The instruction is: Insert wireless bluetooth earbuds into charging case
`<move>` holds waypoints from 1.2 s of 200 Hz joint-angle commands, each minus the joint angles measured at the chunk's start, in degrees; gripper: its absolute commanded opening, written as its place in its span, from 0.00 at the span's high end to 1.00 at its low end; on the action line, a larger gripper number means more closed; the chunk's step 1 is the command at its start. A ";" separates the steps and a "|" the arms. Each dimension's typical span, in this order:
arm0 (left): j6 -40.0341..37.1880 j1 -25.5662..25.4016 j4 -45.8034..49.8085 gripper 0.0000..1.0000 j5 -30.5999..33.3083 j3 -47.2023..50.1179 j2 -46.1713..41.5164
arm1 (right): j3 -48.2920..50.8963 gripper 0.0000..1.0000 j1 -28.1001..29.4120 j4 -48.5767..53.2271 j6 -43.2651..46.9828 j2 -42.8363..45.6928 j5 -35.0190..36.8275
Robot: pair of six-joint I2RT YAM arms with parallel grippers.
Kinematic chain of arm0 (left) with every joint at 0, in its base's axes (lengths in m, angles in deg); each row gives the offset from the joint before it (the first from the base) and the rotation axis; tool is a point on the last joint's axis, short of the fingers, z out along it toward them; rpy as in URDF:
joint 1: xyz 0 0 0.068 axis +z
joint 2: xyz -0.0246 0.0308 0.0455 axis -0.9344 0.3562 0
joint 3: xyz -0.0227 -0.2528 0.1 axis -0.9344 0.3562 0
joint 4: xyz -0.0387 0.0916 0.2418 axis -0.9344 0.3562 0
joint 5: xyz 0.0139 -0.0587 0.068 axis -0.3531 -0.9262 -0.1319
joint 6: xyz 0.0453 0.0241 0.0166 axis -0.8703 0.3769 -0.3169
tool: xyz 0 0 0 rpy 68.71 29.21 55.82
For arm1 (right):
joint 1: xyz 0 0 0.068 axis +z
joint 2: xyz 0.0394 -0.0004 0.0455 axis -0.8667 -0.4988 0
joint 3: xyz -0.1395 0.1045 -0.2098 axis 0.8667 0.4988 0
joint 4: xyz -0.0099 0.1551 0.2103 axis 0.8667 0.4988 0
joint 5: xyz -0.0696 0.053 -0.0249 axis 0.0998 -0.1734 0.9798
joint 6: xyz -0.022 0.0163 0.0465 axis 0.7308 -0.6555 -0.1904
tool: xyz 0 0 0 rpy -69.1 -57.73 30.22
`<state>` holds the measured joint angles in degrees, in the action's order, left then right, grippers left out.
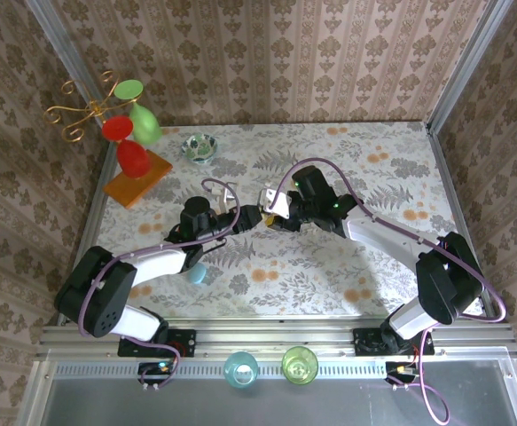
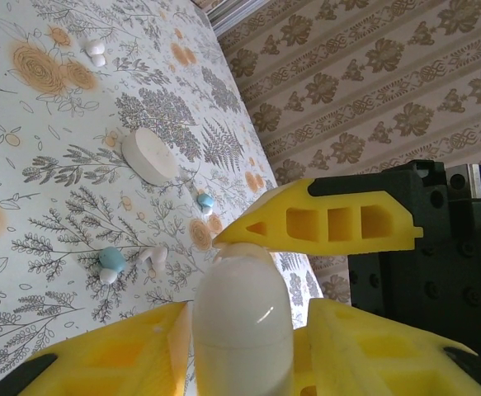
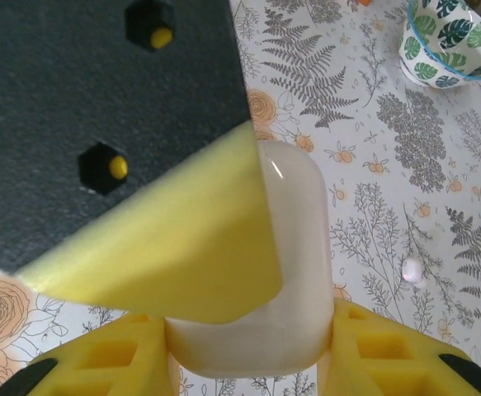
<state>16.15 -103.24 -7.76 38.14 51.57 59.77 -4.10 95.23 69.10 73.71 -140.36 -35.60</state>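
Note:
A white rounded charging case hangs above the middle of the table, held by my right gripper only. My left gripper is part open around it, not yet closed, its yellow fingers on either flank. My right gripper is shut on the same case from the opposite side; one of its fingers lies across the case top. In the top view both grippers meet at the case. Earbuds lie loose on the table: a blue-tipped one, a white one, another blue-tipped one, a white pair.
A second white case lies flat on the table. A patterned bowl stands at the back left, beside an orange stand with red and green cups. A small blue object sits under the left arm. Two cups stand on the front rail.

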 commanded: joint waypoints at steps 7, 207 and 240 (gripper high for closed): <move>-0.61 -0.34 -0.64 0.60 0.63 -0.47 -1.86 | -0.04 0.63 0.35 -1.70 -1.30 1.57 1.41; -4.75 -0.35 -1.98 0.88 0.88 -0.01 -2.59 | 1.77 0.58 -0.07 -3.94 -3.56 2.97 1.46; -9.76 0.17 -5.15 0.98 -2.20 0.87 -3.11 | 3.14 0.38 -0.75 -5.42 -5.33 4.62 -1.33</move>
<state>12.15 -103.24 -8.24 39.37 51.78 58.22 -2.52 95.08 65.17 69.71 -138.85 -32.58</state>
